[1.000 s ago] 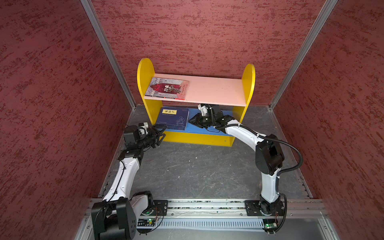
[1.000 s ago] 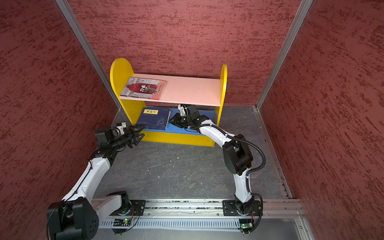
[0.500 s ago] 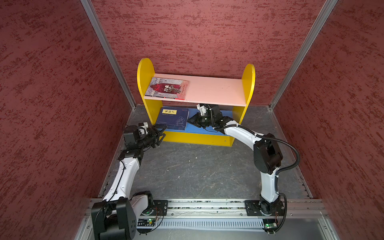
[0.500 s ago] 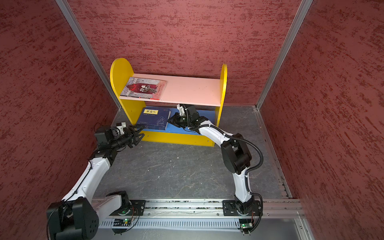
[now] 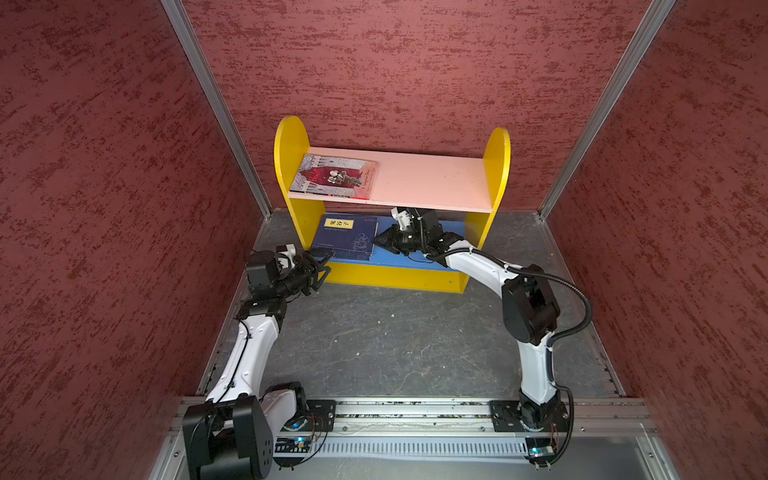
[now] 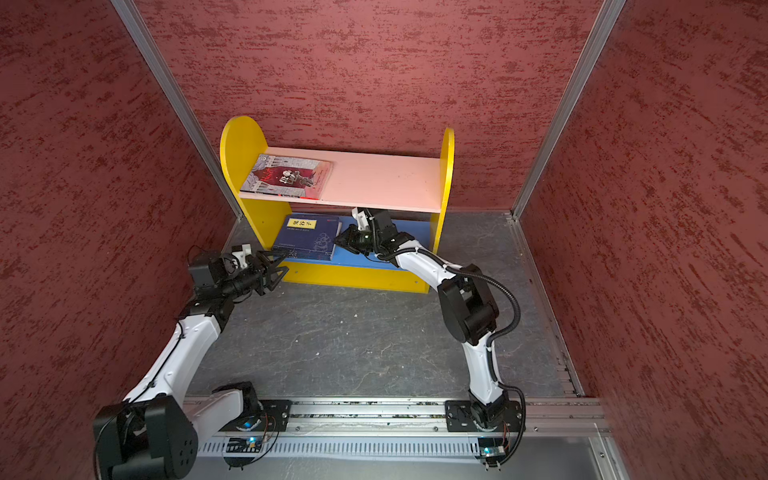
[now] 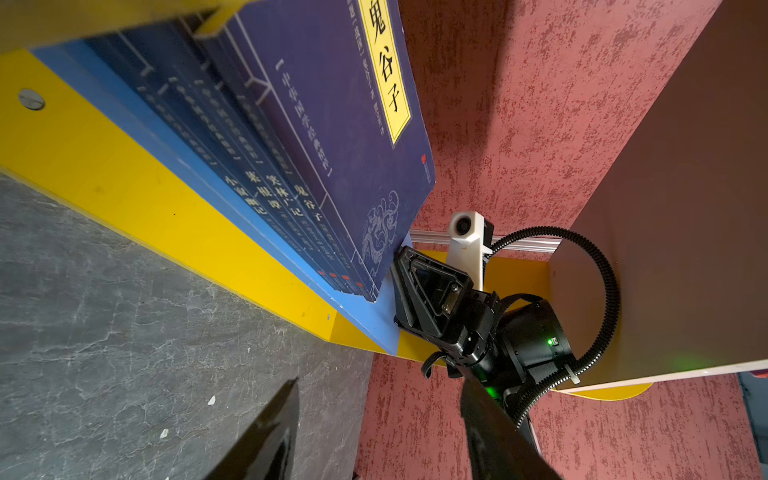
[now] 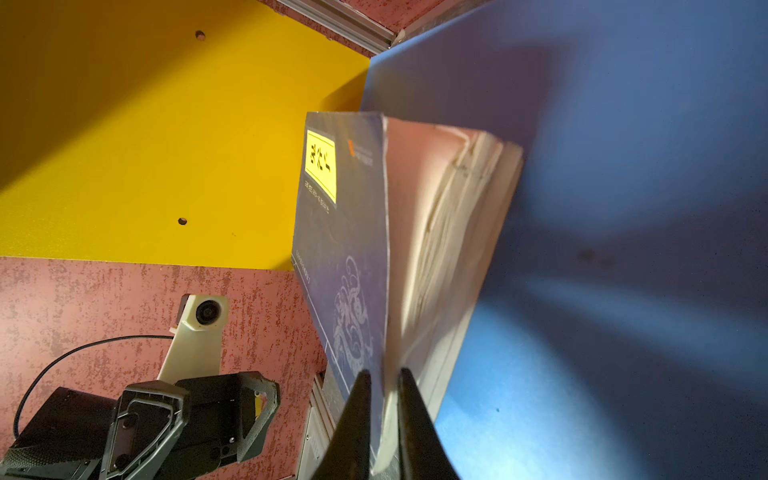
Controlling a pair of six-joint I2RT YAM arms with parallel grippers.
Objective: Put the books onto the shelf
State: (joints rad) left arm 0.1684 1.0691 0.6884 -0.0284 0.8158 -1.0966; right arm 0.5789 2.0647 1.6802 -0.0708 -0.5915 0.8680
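The shelf (image 5: 432,183) stands against the back wall. A red-and-grey book (image 5: 334,176) (image 6: 286,174) lies flat on the left of its pink upper board. Several navy books (image 5: 345,237) (image 6: 305,237) (image 7: 332,104) are stacked flat on the left of the blue lower board. My right gripper (image 5: 380,239) (image 6: 341,239) (image 8: 384,374) reaches under the pink board and is shut on the right edge of the top navy book (image 8: 345,249), pinching its cover. My left gripper (image 5: 322,266) (image 6: 278,264) (image 7: 380,386) hangs open by the stack's front left corner, holding nothing.
The yellow side panel (image 8: 166,145) closes off the stack's left side, and the pink board hangs low over my right wrist. The right half of the blue board (image 8: 623,249) is bare. Grey floor (image 5: 395,340) spreads before the shelf, between red walls.
My right gripper has edged slightly left to the stack and closed on the top navy book's edge. The left arm has not moved.
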